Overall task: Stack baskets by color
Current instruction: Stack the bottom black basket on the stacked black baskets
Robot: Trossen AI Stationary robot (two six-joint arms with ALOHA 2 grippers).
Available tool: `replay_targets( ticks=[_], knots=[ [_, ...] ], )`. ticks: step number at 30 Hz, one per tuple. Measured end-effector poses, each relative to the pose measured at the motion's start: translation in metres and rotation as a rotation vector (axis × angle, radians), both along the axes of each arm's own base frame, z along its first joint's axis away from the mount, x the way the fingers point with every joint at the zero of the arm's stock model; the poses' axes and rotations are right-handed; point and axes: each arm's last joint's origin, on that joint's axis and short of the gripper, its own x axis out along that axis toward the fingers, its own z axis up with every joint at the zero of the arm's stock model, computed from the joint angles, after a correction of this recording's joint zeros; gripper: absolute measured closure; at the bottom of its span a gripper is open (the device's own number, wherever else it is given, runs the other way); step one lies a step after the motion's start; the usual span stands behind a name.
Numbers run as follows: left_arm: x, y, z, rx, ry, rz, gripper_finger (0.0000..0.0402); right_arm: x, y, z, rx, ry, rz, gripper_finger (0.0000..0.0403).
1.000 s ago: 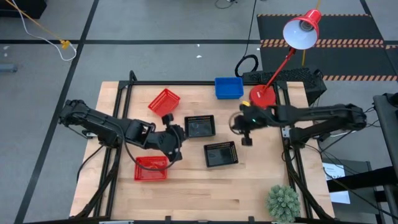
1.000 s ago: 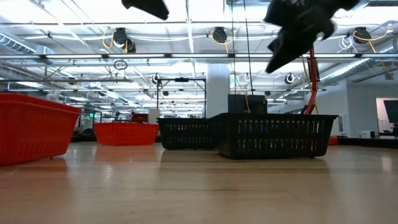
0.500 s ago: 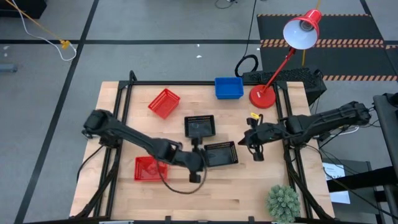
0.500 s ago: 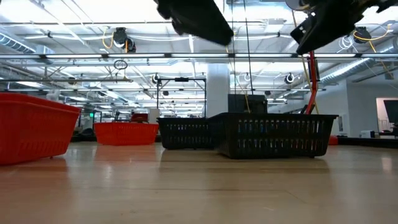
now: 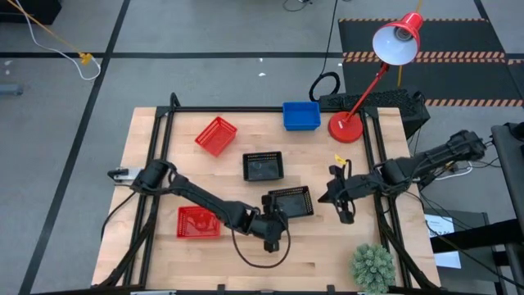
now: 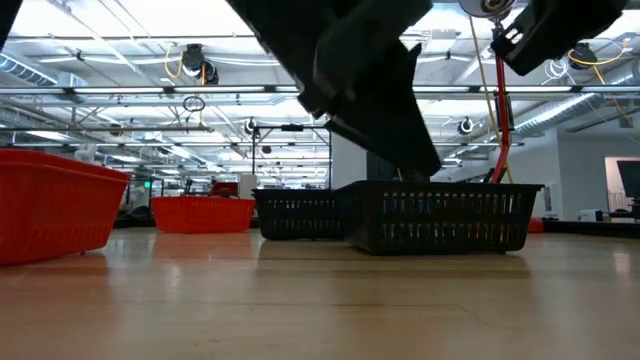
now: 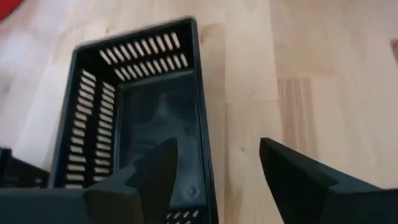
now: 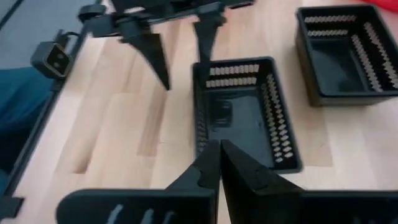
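Counter (image 5: 246,266), wood, black frame rails along its edges.

Baskets, five in sight:
- blue basket (image 5: 301,115), at the far edge, just beside the lamp base (image 5: 345,128) in the far right corner;
- red basket (image 5: 216,135), tilted, toward the far left;
- second red basket (image 5: 199,222), near the left front edge;
- black basket (image 5: 263,165), at mid-counter;
- second black basket (image 5: 292,201), nearer the front, right of centre.

Left gripper (image 5: 274,232): low at the left end of the second black basket, jaws apart, straddling its wall, nothing held.

Right gripper (image 5: 344,209): above the counter just right of that same basket, jaws together, empty.

Plant (image 5: 373,267): front right corner.
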Motion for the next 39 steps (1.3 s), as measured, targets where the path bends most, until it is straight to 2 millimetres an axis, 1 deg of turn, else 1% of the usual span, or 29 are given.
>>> replay_targets(
  ticks=[4, 10, 14, 19, 21, 24, 30, 32, 36, 39],
  knots=[
    [0.0, 0.001, -0.001, -0.012, 0.002, 0.017, 0.0202, -0.002, 0.006, 0.001, -0.024, -0.012, 0.055, 0.0397],
    [0.003, 0.009, -0.002, -0.007, 0.016, 0.023, 0.0245, -0.001, 0.004, 0.001, -0.093, -0.039, 0.082, 0.0397],
    [0.004, 0.013, -0.008, -0.017, 0.041, 0.022, 0.0257, 0.0, 0.004, 0.001, -0.119, -0.047, 0.07, 0.0397],
    [0.006, 0.013, -0.02, -0.035, 0.065, 0.014, 0.0259, 0.0, 0.004, 0.002, -0.109, -0.048, 0.065, 0.0397],
    [0.008, 0.013, -0.024, -0.037, 0.056, 0.014, 0.0266, 0.0, 0.004, 0.002, -0.103, -0.047, 0.061, 0.0397],
    [0.008, 0.01, -0.024, -0.031, 0.048, -0.001, 0.0296, 0.0, 0.004, 0.002, -0.1, -0.046, 0.059, 0.0397],
    [0.008, 0.007, -0.022, -0.031, 0.049, -0.059, 0.0386, 0.0, 0.004, 0.002, -0.112, -0.048, 0.071, 0.0397],
    [0.009, 0.006, -0.021, -0.035, 0.043, -0.071, 0.039, 0.0, 0.004, 0.002, -0.116, -0.049, 0.075, 0.0397],
    [0.008, 0.005, -0.022, -0.039, 0.049, -0.078, 0.0381, 0.0, 0.004, 0.002, -0.124, -0.05, 0.08, 0.0397],
    [0.007, 0.003, -0.02, -0.036, 0.047, -0.087, 0.0391, 0.0, 0.004, 0.002, -0.125, -0.051, 0.081, 0.0397]
  ],
)
